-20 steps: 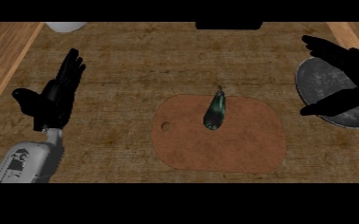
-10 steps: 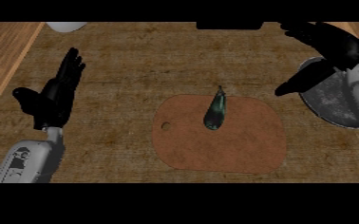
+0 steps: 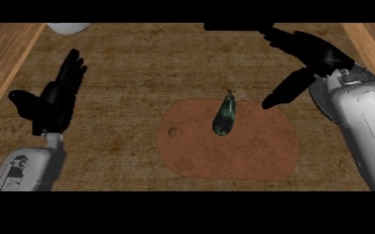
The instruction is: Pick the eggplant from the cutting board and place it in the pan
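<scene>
One eggplant [image 3: 224, 116] lies on the far half of the one brown cutting board [image 3: 234, 153]. It is dark, glossy and slim with a greenish sheen, fat at the near end and narrowing to a thin stem. Its long axis runs almost straight away from me, stem toward the bench's [image 3: 147, 69] far side. My right hand [image 3: 316, 57] is open, fingers spread, apart from the eggplant. My left hand [image 3: 53, 104] rests open at the left.
</scene>
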You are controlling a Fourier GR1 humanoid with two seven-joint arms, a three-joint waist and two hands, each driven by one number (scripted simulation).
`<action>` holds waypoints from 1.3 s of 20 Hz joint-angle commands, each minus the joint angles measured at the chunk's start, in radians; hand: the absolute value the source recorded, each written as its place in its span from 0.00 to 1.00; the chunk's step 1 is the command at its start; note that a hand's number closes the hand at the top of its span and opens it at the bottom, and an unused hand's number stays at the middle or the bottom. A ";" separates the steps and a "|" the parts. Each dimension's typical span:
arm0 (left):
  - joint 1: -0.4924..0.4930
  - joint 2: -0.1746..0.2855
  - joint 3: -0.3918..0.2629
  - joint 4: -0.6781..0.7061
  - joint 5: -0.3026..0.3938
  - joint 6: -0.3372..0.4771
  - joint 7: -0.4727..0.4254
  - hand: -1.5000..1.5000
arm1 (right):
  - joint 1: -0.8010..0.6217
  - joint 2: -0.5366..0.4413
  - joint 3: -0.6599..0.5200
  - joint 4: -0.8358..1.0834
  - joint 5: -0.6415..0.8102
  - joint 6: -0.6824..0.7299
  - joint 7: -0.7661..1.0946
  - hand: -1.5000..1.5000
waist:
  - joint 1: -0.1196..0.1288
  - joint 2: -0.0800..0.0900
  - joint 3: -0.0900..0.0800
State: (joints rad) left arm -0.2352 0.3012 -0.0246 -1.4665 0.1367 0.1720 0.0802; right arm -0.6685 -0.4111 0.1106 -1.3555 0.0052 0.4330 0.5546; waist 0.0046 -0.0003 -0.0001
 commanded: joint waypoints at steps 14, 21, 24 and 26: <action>0.040 -0.065 0.026 -0.028 -0.078 -0.007 -0.005 0.50 | 0.052 0.102 -0.005 0.133 0.172 0.034 -0.005 0.00 | 0.000 0.000 0.000; 0.000 -0.086 0.041 0.011 -0.084 -0.026 -0.013 0.50 | 0.043 0.143 0.037 0.246 0.238 0.086 -0.109 0.00 | 0.004 0.002 0.000; 0.015 -0.057 0.089 0.037 -0.061 -0.089 -0.055 0.50 | 0.029 0.177 0.022 0.180 0.242 0.104 -0.022 0.00 | -0.002 0.001 0.000; 0.044 -0.053 0.081 -0.041 -0.075 -0.085 0.001 0.50 | 0.023 0.193 0.022 0.211 0.281 0.087 -0.049 0.00 | 0.000 0.000 0.000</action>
State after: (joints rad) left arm -0.2176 0.2450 0.0458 -1.4653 0.0693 0.1021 0.0612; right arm -0.6433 -0.2436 0.1333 -1.1426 0.2529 0.5092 0.4933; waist 0.0054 0.0008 0.0000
